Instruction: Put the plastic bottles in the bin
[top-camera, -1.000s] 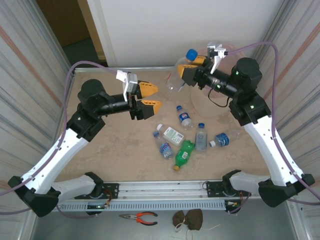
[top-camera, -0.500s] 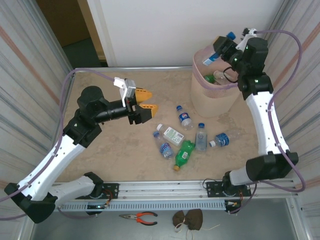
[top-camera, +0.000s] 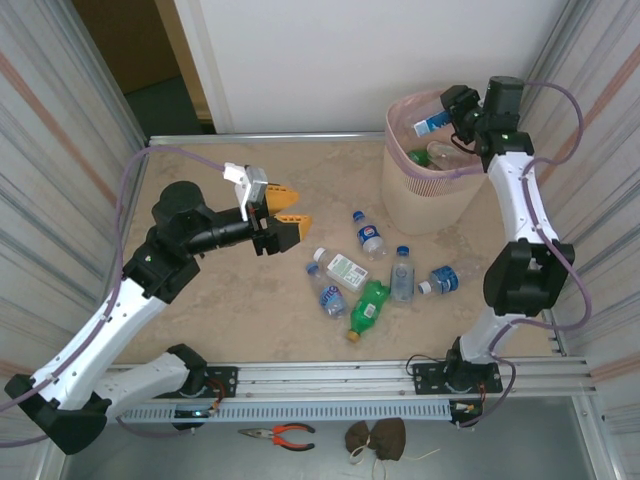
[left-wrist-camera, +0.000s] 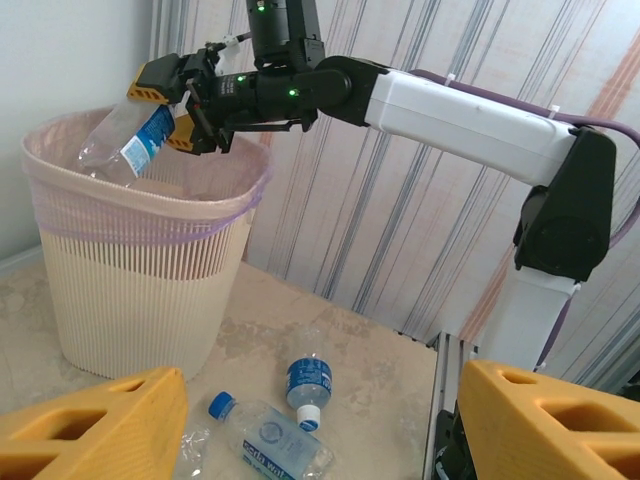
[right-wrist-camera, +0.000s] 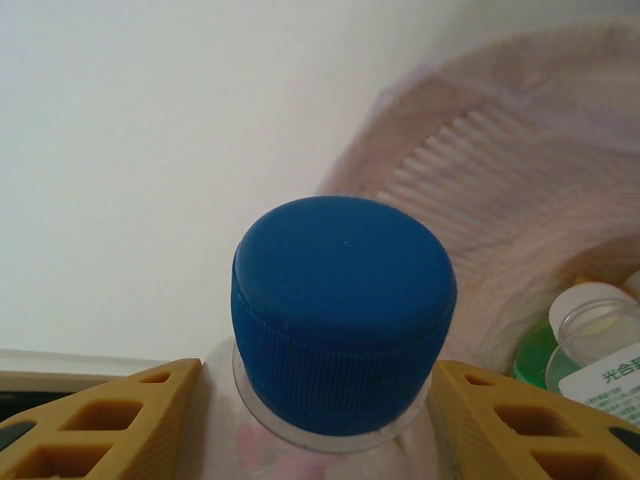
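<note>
Right gripper (left-wrist-camera: 168, 105) is clenched on the neck of a clear plastic bottle with blue cap and blue label (left-wrist-camera: 122, 145). It holds the bottle tilted over the tapered beige ribbed bin with pink bag liner (top-camera: 425, 205), far right on the marbled beige table (top-camera: 220, 310). Left gripper (top-camera: 290, 207) has its jaws apart with nothing in them, hovering left of the loose bottles mid-table.

Risks, my read:
- The held bottle's base sits close to the bin's rim, not over the middle. Released here it could clip the rim, bounce out and roll off the table.
- The liner is slack at the rim, so a finger could snag it on the way out and drag the bin.
- The table bottles lie bunched, some nearly touching, so the left fingers may knock a neighbour rolling on the next pick.

Count:
- 1 bin
- 1 bottle held
- 6 bottles on the table: 4 clear blue-trimmed bottles (top-camera: 370, 236), 1 green bottle (top-camera: 368, 308), 1 white-green labelled bottle (top-camera: 346, 268)
- at least 2 in the bin: green bottle inside (right-wrist-camera: 533, 358), clear white-labelled bottle inside (right-wrist-camera: 600, 335); anything below is hidden
- 2 grippers
</note>
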